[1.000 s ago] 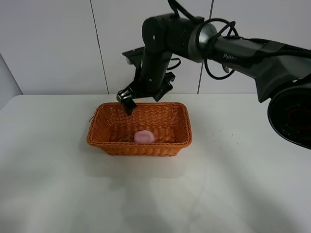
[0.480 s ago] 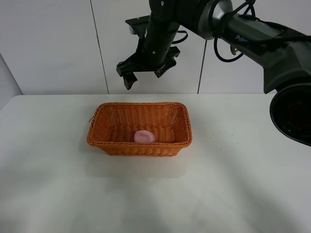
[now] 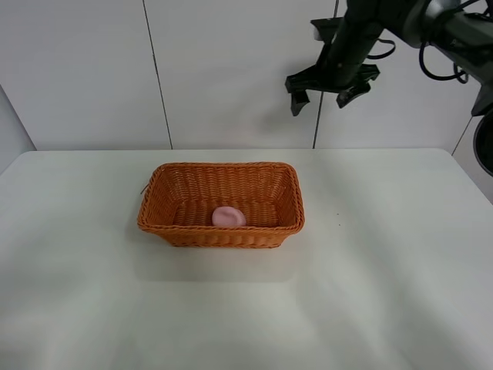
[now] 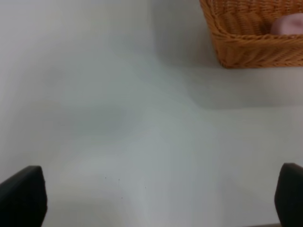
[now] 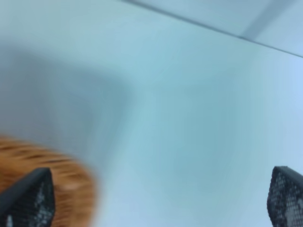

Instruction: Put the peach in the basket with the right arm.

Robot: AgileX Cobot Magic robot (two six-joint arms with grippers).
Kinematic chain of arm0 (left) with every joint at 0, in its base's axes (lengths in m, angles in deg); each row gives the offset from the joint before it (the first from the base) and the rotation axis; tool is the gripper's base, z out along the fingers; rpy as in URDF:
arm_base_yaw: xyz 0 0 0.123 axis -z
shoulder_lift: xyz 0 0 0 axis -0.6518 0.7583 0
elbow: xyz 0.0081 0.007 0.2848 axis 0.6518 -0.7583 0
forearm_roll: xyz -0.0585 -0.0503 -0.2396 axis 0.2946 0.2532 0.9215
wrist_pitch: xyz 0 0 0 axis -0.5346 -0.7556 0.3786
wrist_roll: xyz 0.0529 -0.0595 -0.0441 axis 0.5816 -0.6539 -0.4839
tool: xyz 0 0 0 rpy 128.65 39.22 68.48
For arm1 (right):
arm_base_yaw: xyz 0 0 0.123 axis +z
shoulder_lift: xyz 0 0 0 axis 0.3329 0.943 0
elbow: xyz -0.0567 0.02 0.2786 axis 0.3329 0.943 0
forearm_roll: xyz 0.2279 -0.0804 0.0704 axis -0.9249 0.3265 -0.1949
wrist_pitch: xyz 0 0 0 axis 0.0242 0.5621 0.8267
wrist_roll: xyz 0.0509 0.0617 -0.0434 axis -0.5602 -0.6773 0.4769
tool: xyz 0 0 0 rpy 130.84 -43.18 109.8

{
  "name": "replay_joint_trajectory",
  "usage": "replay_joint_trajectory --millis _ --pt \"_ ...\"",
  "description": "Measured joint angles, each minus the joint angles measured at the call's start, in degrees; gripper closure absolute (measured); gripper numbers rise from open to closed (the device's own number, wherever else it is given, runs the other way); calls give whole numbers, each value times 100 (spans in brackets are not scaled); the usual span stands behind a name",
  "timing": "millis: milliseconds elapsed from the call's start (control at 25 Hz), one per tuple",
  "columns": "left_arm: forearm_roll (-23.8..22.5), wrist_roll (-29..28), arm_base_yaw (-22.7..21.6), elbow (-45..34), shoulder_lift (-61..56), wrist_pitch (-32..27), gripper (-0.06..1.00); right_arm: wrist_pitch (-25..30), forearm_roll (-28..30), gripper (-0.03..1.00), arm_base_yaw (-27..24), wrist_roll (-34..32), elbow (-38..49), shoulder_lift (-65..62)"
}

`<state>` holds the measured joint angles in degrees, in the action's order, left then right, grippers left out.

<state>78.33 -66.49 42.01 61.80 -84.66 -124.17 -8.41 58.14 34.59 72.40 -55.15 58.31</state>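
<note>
The left fingers [image 4: 21,196] are hanging spread over the table [image 3: 77,308]; the peach [image 3: 229,216] is lying inside the basket [image 3: 166,223], by its near wall; the right fingers [image 3: 296,96] are hovering spread and empty, high up. Placing looks done, so any retreat wants clearance above the rim. The white table is meeting a pale panelled wall [image 3: 77,69].

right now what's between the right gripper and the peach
Nothing but air and the far rim of the basket. The exterior high view shows the right gripper open, high and right of the basket, with the peach lying inside.
</note>
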Motion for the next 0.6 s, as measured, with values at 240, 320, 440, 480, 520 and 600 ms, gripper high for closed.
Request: replay_joint_trajectory --millis 240,320,440,480,520,600 --pt "0 0 0 0 0 0 -4 5 5 27 -933 -11 0 0" --pt "0 0 0 0 0 0 -4 5 5 27 -1126 -22 0 0" --pt "0 0 0 0 0 0 -4 5 17 27 -1293 -26 0 17" --pt "0 0 0 0 0 0 -4 5 23 27 -1314 -26 6 17" --pt "0 0 0 0 0 0 -4 -1 23 27 -1323 -26 45 -14" --pt "0 0 0 0 0 0 -4 -1 23 27 -1328 -26 181 -94"
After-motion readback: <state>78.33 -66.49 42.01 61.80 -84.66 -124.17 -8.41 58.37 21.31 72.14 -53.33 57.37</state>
